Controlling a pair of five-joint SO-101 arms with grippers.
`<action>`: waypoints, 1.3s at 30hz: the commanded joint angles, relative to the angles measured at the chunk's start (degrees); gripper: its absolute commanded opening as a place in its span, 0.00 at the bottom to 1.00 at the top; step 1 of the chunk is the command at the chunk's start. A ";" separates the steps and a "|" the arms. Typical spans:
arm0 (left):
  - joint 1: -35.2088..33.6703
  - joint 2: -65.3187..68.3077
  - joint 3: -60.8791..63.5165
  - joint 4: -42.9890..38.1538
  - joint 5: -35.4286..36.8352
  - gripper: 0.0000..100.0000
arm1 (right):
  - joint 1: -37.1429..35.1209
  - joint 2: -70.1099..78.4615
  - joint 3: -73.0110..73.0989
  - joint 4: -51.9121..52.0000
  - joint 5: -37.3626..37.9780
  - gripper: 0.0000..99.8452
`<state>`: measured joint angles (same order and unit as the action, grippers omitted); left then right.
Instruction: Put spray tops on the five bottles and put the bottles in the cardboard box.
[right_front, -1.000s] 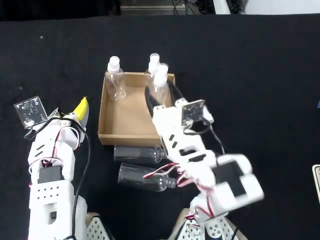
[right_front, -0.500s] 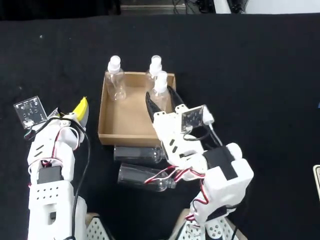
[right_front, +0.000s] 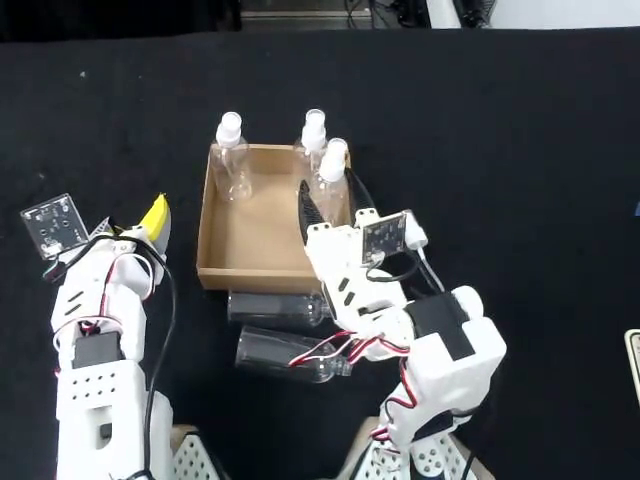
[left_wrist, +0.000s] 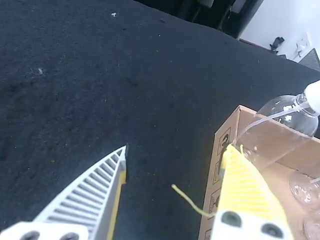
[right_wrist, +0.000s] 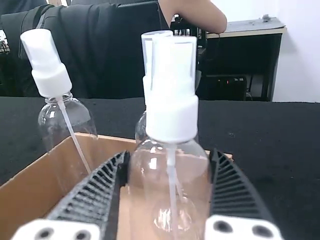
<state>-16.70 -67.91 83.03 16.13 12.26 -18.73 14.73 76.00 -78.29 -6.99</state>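
Currently right claw (right_front: 328, 190) opening around clear plastic bottle with white spray top (right_wrist: 169, 170), upright at brown cardboard box's (right_front: 204, 225) far-right corner; left claw (left_wrist: 175, 150) jaws apart, just beside box's left wall.

The right arm (right_front: 440, 345) covers one end of one lying bottle (right_front: 270, 306) and of the other lying bottle (right_front: 275, 350). The bottle between the right gripper's jaws hides most of the rear bottle (right_wrist: 141, 131).

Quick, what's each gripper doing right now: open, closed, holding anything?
Left gripper: open, holding nothing.
Right gripper: opening around a spray-topped bottle.
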 joint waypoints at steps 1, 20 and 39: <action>-0.66 -0.70 -0.84 -1.14 -0.09 0.28 | -1.32 -0.13 -1.98 -1.23 0.35 0.18; -0.66 -0.70 -0.84 -1.23 -0.09 0.28 | -2.55 -1.80 -0.13 -1.23 0.44 0.28; -0.66 -0.70 -0.92 -1.23 -0.09 0.28 | -2.55 -18.07 3.21 10.64 0.00 0.29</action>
<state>-16.70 -67.91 83.03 16.13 12.26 -20.57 2.68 78.73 -70.20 -6.99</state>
